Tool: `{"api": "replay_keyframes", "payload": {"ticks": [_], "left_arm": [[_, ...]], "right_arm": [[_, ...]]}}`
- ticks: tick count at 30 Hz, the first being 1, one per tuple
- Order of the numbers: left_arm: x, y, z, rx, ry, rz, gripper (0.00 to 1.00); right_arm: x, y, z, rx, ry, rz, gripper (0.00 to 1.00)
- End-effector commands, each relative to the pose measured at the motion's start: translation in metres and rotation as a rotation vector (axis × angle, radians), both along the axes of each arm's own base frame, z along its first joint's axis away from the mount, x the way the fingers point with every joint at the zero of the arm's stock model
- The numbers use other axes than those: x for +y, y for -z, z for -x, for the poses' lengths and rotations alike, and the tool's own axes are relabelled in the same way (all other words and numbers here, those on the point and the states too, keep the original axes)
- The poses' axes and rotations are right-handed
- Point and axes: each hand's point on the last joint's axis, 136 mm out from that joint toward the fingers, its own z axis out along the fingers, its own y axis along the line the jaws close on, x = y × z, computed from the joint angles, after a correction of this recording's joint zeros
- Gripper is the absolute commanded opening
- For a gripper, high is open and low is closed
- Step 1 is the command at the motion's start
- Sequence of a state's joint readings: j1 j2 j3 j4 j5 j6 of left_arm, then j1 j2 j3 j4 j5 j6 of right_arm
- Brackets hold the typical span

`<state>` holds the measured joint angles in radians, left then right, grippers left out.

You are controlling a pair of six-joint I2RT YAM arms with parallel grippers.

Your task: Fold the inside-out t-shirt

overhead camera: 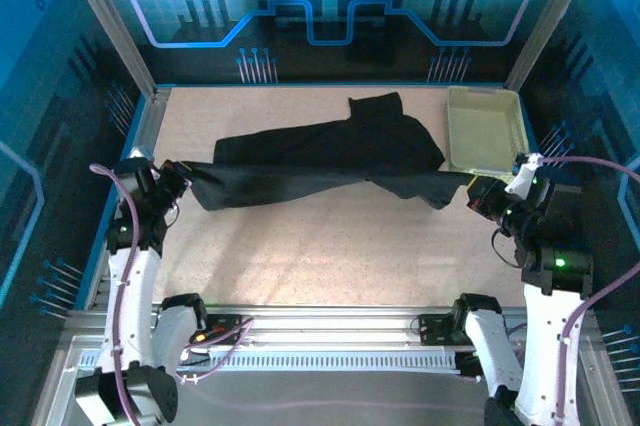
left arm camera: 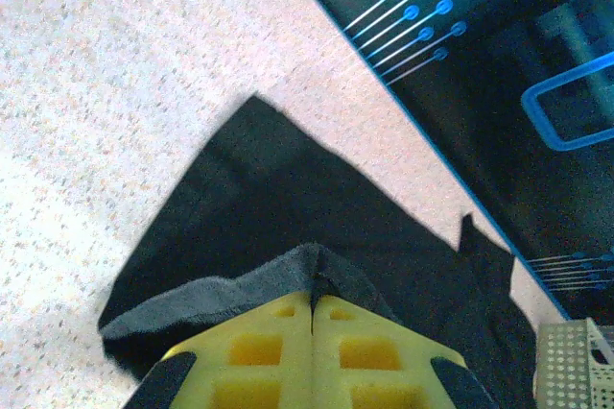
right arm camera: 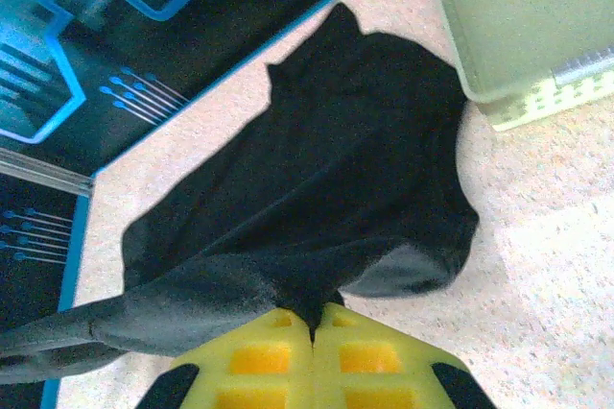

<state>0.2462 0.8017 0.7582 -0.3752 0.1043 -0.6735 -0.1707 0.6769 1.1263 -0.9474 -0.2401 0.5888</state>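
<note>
The black inside-out t-shirt (overhead camera: 320, 158) is stretched across the table from left to right, its back part lying on the surface and its front edge lifted taut. My left gripper (overhead camera: 178, 178) is shut on the shirt's left end. In the left wrist view its yellow fingers (left arm camera: 278, 332) pinch a grey fold of the cloth (left arm camera: 288, 270). My right gripper (overhead camera: 478, 192) is shut on the right end. In the right wrist view the shirt (right arm camera: 317, 188) fans out from the pinched tip between the yellow fingers (right arm camera: 355, 347).
A pale yellow-green plastic basket (overhead camera: 485, 128) stands at the back right, just beyond the right gripper, also in the right wrist view (right arm camera: 518, 25). Blue enclosure walls (overhead camera: 120, 106) and metal rails border the table. Bare speckled tabletop (overhead camera: 330, 246) lies in front of the shirt.
</note>
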Motion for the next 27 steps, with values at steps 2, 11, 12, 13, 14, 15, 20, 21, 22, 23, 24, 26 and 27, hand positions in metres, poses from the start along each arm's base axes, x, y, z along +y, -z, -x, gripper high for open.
{"api": "replay_keyframes", "payload": {"ticks": [2,11,12,13,14,15,20,21,22,23,24,26,27], "left_arm": [[0.005,0.016,0.009,0.029,-0.014,-0.024,0.00],[-0.004,0.009,0.034,-0.019,0.006,-0.052,0.00],[-0.004,0.007,0.038,-0.028,0.001,-0.053,0.00],[-0.005,0.006,0.040,-0.038,0.000,-0.051,0.00],[-0.006,0.006,0.041,-0.046,0.000,-0.048,0.00],[-0.006,0.006,0.042,-0.051,-0.002,-0.048,0.00],[0.002,0.014,0.045,-0.019,-0.036,-0.078,0.00],[0.003,0.015,0.047,-0.012,-0.048,-0.079,0.00],[0.005,0.017,0.049,-0.005,-0.061,-0.078,0.00],[0.007,0.020,0.052,0.008,-0.081,-0.073,0.00],[0.008,0.025,0.056,0.020,-0.096,-0.065,0.00],[0.006,0.035,0.062,0.039,-0.103,-0.037,0.00],[0.003,0.044,0.065,0.050,-0.100,-0.014,0.00]], "right_arm": [[0.008,0.043,0.008,0.120,-0.043,-0.022,0.00],[0.003,0.034,0.031,0.099,-0.062,0.094,0.00],[0.002,0.029,0.031,0.087,-0.057,0.101,0.00],[0.001,0.026,0.031,0.079,-0.054,0.106,0.00],[0.001,0.024,0.030,0.074,-0.052,0.110,0.00],[0.000,0.022,0.030,0.074,-0.053,0.114,0.00],[0.004,0.022,0.027,0.067,-0.070,0.094,0.00],[0.006,0.023,0.027,0.071,-0.079,0.086,0.00],[0.007,0.027,0.029,0.081,-0.081,0.080,0.00],[0.006,0.031,0.031,0.097,-0.076,0.081,0.00],[0.003,0.037,0.033,0.122,-0.061,0.087,0.00],[-0.001,0.055,0.041,0.188,-0.035,0.096,0.00],[-0.003,0.066,0.046,0.232,-0.027,0.096,0.00]]}}
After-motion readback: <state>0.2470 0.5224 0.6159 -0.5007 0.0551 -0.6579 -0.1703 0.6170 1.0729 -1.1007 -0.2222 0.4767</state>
